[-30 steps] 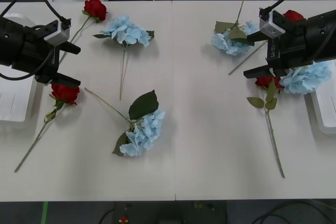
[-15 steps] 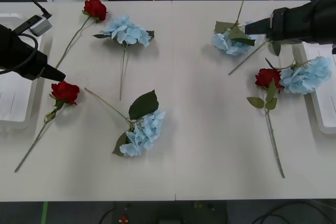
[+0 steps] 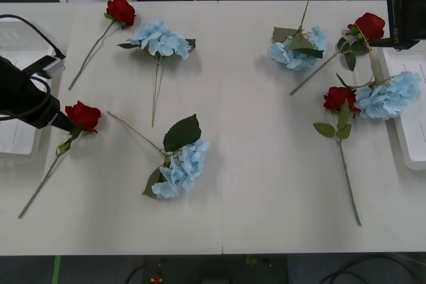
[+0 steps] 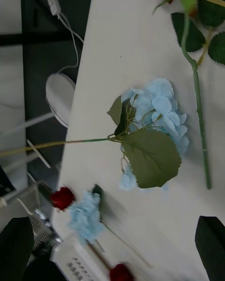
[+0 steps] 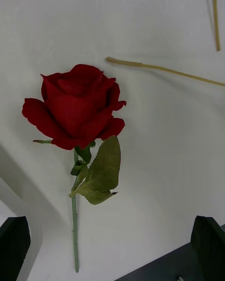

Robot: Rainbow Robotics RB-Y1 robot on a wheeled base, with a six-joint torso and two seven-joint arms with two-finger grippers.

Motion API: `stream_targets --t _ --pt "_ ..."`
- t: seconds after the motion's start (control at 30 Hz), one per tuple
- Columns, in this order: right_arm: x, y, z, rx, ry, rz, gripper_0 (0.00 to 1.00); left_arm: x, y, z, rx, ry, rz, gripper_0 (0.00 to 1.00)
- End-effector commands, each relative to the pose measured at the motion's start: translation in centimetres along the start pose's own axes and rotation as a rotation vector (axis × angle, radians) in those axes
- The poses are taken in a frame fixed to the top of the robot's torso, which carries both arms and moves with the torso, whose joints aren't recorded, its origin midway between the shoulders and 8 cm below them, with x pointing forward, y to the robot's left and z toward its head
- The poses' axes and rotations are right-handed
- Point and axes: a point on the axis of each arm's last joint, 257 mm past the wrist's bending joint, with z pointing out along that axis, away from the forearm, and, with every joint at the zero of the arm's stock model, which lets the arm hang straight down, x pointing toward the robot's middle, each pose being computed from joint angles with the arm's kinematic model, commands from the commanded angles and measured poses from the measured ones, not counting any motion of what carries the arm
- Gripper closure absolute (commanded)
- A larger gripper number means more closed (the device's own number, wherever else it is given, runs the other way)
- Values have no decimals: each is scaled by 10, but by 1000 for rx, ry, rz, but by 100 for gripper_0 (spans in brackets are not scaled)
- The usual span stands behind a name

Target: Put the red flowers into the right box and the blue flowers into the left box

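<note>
1. Since a second ago, the left end effector [image 3: 66, 124] has been brought down from above the tabletop's [image 3: 266, 184] left part to just beside the red rose [image 3: 83, 116] near the left edge. In the left wrist view its black fingers [image 5: 14, 248] are seen spread wide at the two corners, with the rose [image 5: 75, 105] centred ahead of them and nothing gripped.

2. Over the same second, the right end effector [image 3: 399, 11] has been pulled back from the flowers at the right edge toward the far right corner. Its fingers [image 4: 211, 243] are likewise seen wide apart and empty in the right wrist view.

3. That retreat has uncovered a red rose [image 3: 370, 26] near the far right corner; it rests on the tabletop, just beside the right box [image 3: 413, 144].

4. No flower has been moved. The other red flowers, at the far left [image 3: 120, 10] and near the right edge [image 3: 339, 99], and the four blue flowers [image 3: 160, 38] [image 3: 181, 169] [image 3: 296, 51] [image 3: 389, 96] are left lying on the tabletop, outside both boxes.

5. The left box [image 3: 16, 138] is seen at the left edge, partly behind the left arm.

6. It is judged that sorting has barely begun, and that a grasp of the left rose is being lined up; that rose would belong in the right box across the tabletop.
</note>
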Motion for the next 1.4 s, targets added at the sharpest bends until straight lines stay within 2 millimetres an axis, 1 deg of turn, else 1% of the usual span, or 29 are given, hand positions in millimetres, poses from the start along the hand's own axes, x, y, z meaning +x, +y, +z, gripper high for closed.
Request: stream_targets --t 0.03,0.13,0.2,0.3,0.37,0.4,0.43,0.47,0.5,0.53,0.6,0.63,0.67,0.73,0.77,0.83,0.9,0.93,1.0,1.1,1.17,1.33,1.4 --pt "-11 41 -10 -78 -35 330 0 20 28 0 -98 43 -38 0" --pt "-7 40 -2 -76 -37 503 0 19 37 6 -137 34 -37 0" --pt "-7 37 5 -73 -55 601 0 22 48 11 -165 30 -48 0" --pt "-15 35 17 -88 -103 750 0 26 58 23 -174 20 -67 0" --pt "-22 35 20 -97 -134 805 0 30 59 32 -178 20 -63 0" --pt "-28 31 22 -101 -154 848 0 29 59 36 -183 13 -56 0" --pt "-28 31 22 -101 -154 848 0 29 59 36 -183 13 -56 0" --pt "-38 24 24 -98 -190 893 0 29 57 44 -187 3 -43 0" --pt "-46 19 24 -94 -216 923 0 29 56 49 -187 -2 -38 0" --pt "-49 14 24 -83 -230 932 0 28 55 51 -187 -6 -36 0" --pt "-63 4 18 -62 -268 967 0 28 51 59 -182 -18 -28 0" --pt "-67 -3 16 -46 -277 988 0 29 51 62 -182 -23 -27 0" --pt "-69 -5 14 -42 -280 1000 0 29 50 65 -182 -25 -27 0" --pt "-76 -17 11 -23 -295 1034 0 31 54 69 -186 -30 -35 0" --pt "-80 -24 8 -13 -304 1052 0 36 56 73 -190 -24 -42 0" --pt "-90 -40 4 11 -335 1080 0 40 59 80 -194 -27 -44 0" --pt "-94 -51 3 25 -349 1104 0 41 56 86 -190 -32 -42 0" --pt "-99 -62 3 39 -368 1116 0 41 53 88 -186 -35 -38 0" --pt "-105 -73 1 48 -387 1139 0 43 49 90 -181 -30 -41 0" --pt "-111 -87 -2 51 -393 1199 0 47 43 95 -171 -19 -46 0" --pt "-111 -94 -1 55 -389 1235 0 49 39 97 -163 -16 -47 0" --pt "-103 -112 12 84 -391 1271 0 53 32 101 -153 -6 -58 0" --pt "-99 -113 17 82 -389 1277 0 54 29 105 -149 -2 -63 0"
